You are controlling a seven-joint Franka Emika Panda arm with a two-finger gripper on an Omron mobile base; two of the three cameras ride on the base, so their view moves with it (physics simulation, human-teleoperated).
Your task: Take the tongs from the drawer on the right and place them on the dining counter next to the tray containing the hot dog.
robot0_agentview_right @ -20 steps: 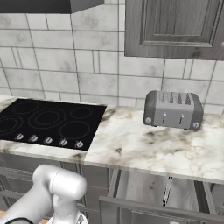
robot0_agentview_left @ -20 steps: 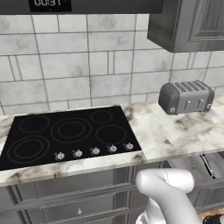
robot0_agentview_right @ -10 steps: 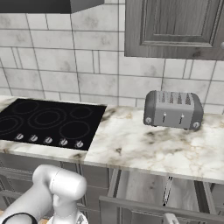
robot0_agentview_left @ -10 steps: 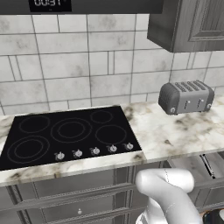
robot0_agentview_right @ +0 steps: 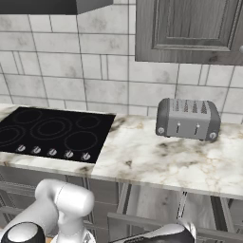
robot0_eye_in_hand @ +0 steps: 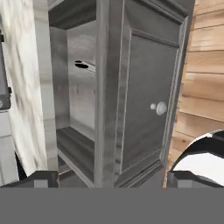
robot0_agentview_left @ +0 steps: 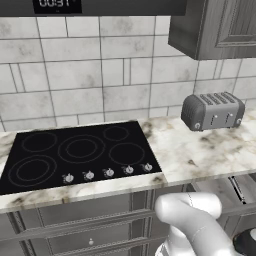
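Observation:
The drawer stands pulled out under the marble worktop, right of the cooktop, with a pale grey inside. In the rolled hand view, its dark grey front with a round knob faces me, and the pale inside opens to its left. A dark sliver with a silvery glint, probably the tongs, lies deep inside. A dark slim shape in the drawer's right part may be the same tongs. My gripper is open, outside the drawer front, with nothing between its fingertips. The dining counter, tray and hot dog are out of view.
A black cooktop is set in the marble worktop, with a grey toaster near the tiled wall. A thin silver utensil lies in the drawer. Wall cabinets hang above. Wooden floor lies below.
The kitchen stays put in both base views. The arm's lower links have shifted a little at the bottom of those views.

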